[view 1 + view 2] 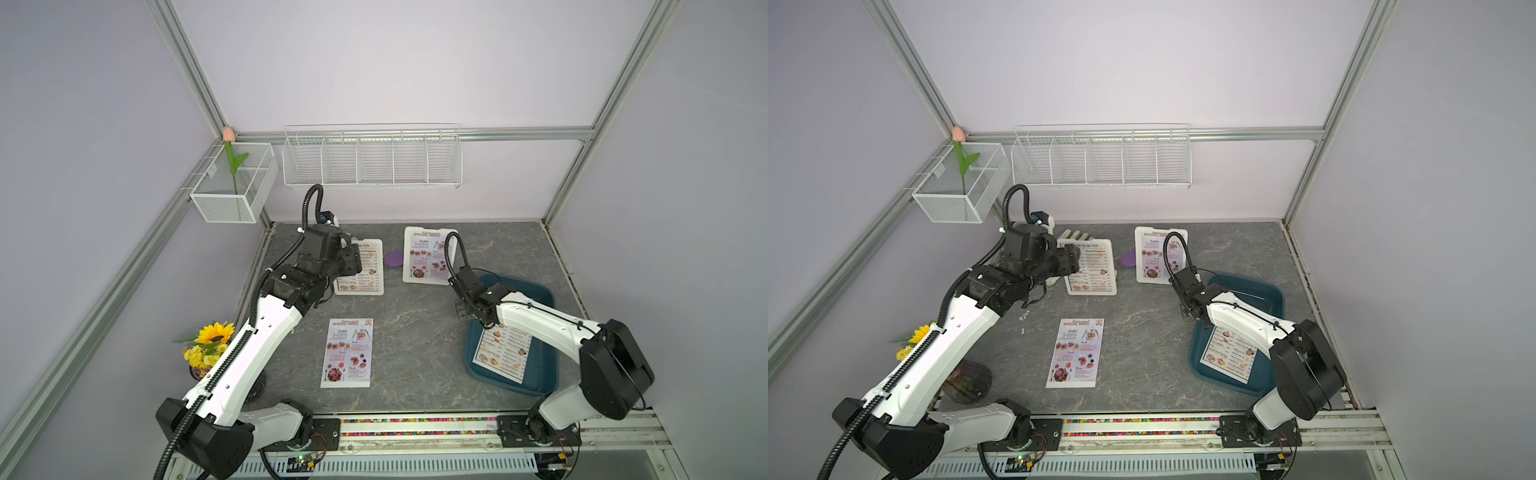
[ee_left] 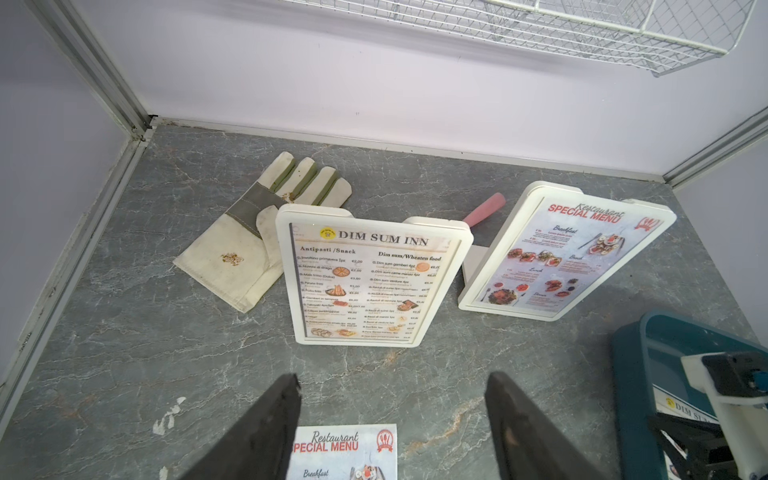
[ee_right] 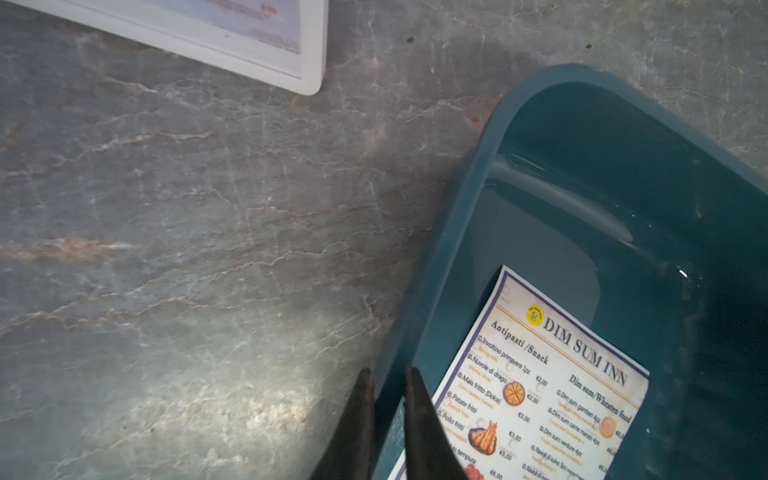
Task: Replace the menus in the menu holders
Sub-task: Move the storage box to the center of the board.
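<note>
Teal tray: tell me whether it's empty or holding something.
Not empty. A DIM SUM INN menu lies inside the teal tray.

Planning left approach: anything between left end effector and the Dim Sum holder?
No; left wrist view shows bare table between left end effector and Dim Sum holder.

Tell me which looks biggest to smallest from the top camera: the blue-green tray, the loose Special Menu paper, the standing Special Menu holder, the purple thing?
1. teal tray
2-3. loose SPECIAL MENU sheet and SPECIAL MENU holder look alike; the holder leans and stands farther back.
4. purple thing
</note>
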